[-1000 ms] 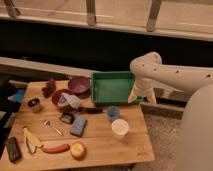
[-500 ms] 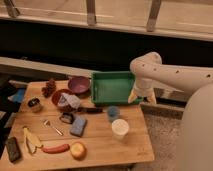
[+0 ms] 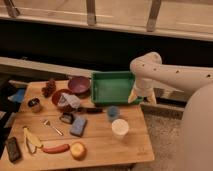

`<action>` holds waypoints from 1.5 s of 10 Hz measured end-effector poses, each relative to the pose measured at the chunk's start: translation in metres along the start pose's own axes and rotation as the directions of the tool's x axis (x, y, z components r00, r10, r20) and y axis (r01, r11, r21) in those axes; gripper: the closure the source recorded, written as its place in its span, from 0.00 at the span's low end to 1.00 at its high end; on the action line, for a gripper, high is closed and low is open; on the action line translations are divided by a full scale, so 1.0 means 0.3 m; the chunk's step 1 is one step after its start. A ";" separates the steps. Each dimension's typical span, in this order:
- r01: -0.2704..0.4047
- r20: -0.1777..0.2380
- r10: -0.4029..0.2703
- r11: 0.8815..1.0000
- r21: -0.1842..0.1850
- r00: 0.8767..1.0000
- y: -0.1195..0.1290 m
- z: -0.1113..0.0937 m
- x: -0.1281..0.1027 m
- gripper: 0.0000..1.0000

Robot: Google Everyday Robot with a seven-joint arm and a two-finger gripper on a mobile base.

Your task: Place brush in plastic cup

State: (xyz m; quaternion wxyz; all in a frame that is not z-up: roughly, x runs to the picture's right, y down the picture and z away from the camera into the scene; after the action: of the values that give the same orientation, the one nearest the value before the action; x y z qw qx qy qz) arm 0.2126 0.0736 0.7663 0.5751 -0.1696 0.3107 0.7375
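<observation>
Nothing has moved: the gripper [image 3: 140,94] still hangs by the green tray [image 3: 111,86] with jaws spread and empty, and the brush [image 3: 91,110] lies on the surface [image 3: 102,146] beside the blue cup [image 3: 113,113], not yet picked up.

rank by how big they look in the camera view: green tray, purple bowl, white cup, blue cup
1. green tray
2. purple bowl
3. white cup, then blue cup, though the white one sits nearer the camera, so unsure

The claw hangs open beside the tray's right edge.
</observation>
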 end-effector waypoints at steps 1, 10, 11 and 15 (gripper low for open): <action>0.000 0.000 0.000 1.000 0.000 1.000 0.000 0.000 0.000 0.20; 0.159 0.088 -0.156 0.987 -0.037 0.984 0.104 -0.051 0.012 0.20; 0.226 0.121 -0.219 0.973 -0.046 0.968 0.178 -0.078 0.014 0.20; 0.503 0.227 -0.478 0.862 -0.065 0.848 0.522 -0.199 0.068 0.20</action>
State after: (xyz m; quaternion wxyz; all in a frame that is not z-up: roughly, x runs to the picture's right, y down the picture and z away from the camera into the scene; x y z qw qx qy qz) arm 0.0513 0.0269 0.7503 0.7618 -0.2020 0.1509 0.5968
